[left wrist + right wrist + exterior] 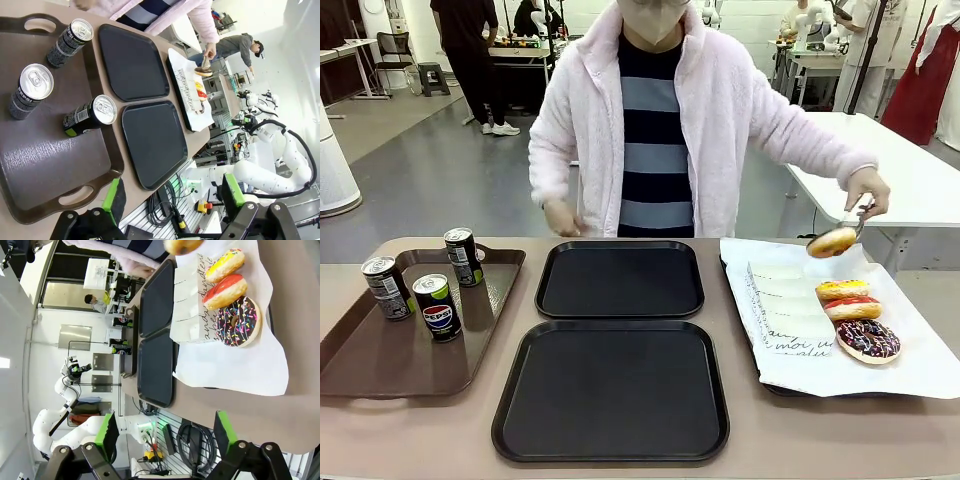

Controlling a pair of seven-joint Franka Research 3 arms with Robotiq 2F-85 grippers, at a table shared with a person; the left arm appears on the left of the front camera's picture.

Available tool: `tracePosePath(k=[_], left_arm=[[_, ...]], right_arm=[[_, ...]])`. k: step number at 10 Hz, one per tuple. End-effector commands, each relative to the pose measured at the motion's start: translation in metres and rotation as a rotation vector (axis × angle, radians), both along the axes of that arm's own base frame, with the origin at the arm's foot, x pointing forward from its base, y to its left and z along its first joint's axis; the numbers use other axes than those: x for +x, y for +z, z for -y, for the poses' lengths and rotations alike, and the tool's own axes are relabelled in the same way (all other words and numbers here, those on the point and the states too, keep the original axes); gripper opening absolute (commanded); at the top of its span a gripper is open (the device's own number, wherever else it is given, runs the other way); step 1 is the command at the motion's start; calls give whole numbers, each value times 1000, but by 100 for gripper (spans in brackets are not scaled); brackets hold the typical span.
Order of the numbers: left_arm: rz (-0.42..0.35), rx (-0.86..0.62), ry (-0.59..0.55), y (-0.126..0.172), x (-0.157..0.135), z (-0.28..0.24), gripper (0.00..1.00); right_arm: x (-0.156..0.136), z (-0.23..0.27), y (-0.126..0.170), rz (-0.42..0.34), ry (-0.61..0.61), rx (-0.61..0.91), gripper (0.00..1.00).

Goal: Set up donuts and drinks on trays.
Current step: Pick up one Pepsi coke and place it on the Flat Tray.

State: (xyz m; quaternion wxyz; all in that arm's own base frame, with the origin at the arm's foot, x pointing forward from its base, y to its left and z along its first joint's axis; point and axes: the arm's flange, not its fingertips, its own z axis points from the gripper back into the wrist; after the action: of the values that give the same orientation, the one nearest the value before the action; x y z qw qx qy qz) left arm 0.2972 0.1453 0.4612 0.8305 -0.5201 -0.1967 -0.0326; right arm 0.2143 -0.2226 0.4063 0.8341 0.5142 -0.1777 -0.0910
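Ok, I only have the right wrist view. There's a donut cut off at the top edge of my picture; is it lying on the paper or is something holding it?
Observer: It's held up. The person's hand grips tongs that carry the glazed donut above the far edge of the white paper.
Operator: And the cans? They're tiny specks for me.
Observer: Three cans, all upright on the brown tray at the robot's left.
Operator: Left gripper?
Observer: The left gripper is open and empty, pointing out across the table.

Bright, even light; probable wide-angle edge distortion.
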Motion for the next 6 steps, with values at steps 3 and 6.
tracePosePath(k=[3,6], left_arm=[[19,-16,-5,0,0,-2,100],[-43,136,12,35,10,7,100]], right_arm=[[1,0,-2,19,3,11,100],[1,0,-2,19,3,11,100]])
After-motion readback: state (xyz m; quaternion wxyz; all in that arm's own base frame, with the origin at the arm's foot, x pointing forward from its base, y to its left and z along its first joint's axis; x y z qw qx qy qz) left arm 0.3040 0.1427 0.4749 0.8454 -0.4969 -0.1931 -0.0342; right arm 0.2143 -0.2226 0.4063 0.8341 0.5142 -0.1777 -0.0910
